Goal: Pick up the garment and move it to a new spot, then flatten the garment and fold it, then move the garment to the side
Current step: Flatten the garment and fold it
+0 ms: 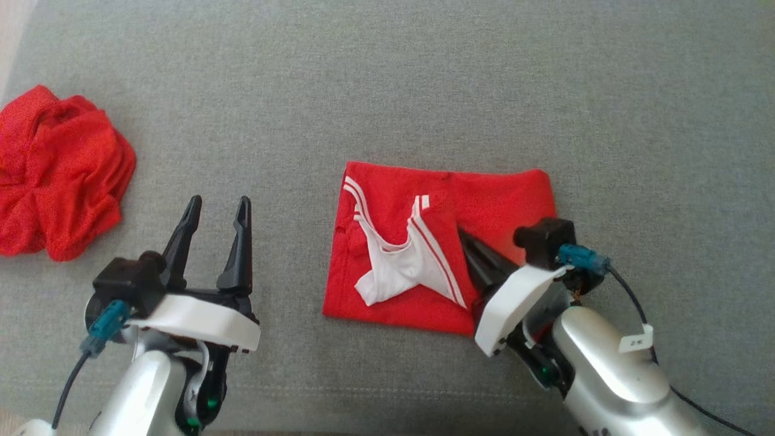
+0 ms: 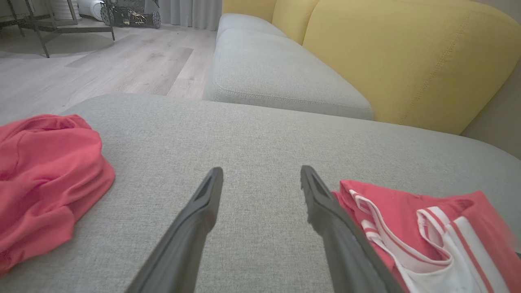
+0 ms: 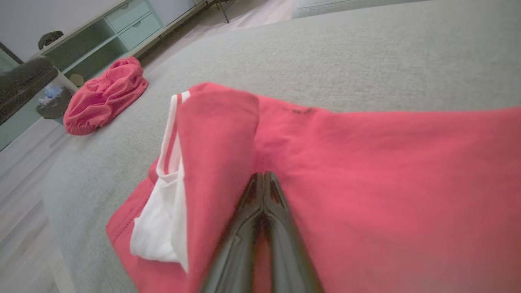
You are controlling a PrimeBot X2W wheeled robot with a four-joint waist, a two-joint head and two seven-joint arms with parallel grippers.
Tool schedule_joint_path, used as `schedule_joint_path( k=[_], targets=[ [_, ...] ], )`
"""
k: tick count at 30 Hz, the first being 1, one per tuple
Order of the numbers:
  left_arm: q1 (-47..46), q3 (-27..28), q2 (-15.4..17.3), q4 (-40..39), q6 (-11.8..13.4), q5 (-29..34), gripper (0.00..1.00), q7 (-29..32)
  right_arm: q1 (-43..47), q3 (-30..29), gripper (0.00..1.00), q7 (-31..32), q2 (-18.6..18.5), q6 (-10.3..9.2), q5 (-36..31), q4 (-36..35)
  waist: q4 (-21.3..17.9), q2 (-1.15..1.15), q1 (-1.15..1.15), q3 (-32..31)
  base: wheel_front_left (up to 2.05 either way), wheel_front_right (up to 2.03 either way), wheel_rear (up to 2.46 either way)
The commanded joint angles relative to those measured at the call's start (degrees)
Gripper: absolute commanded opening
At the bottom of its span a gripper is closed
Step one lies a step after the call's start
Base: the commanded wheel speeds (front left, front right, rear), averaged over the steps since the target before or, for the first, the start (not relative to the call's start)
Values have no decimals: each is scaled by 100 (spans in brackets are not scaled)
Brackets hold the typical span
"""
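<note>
Folded red garment [image 1: 399, 200] lay mid-cushion between the two tools.
A crumpled red cloth [image 1: 57, 172] sat far left on the grey cushion [image 1: 387, 91]. The left tool [image 1: 218, 203] hovered with jaws spread, near the garment's left edge without touching it. The right tool [image 1: 465, 236], clenched, rested its tips on a fold in the garment's right half.

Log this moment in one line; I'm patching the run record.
left gripper: open, off cloth | right gripper: shut, tips on folded garment | crumpled red cloth: far left on couch
</note>
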Motion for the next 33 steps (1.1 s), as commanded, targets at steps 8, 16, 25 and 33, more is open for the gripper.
schedule_joint_path(
  k=[8,16,25,33],
  targets=[
    [-227,212,96,-155,-13,-18,100,-81,23,1147,0,195,-122,-5,546,-513,-59,0,0,-42,0,0,0],
    [-223,228,109,-158,6,-31,100,-89,98,1393,0,118,-261,-5,861,-775,-104,0,0,-52,0,0,0],
    [-115,318,195,-215,97,-18,100,-98,334,-824,100,-653,-192,-5,140,-1087,-288,0,0,-237,0,0,0],
    [-15,351,304,-331,209,41,100,-71,773,-2523,100,-491,-62,-5,-873,-1847,-424,0,0,-443,0,0,0]
  ],
)
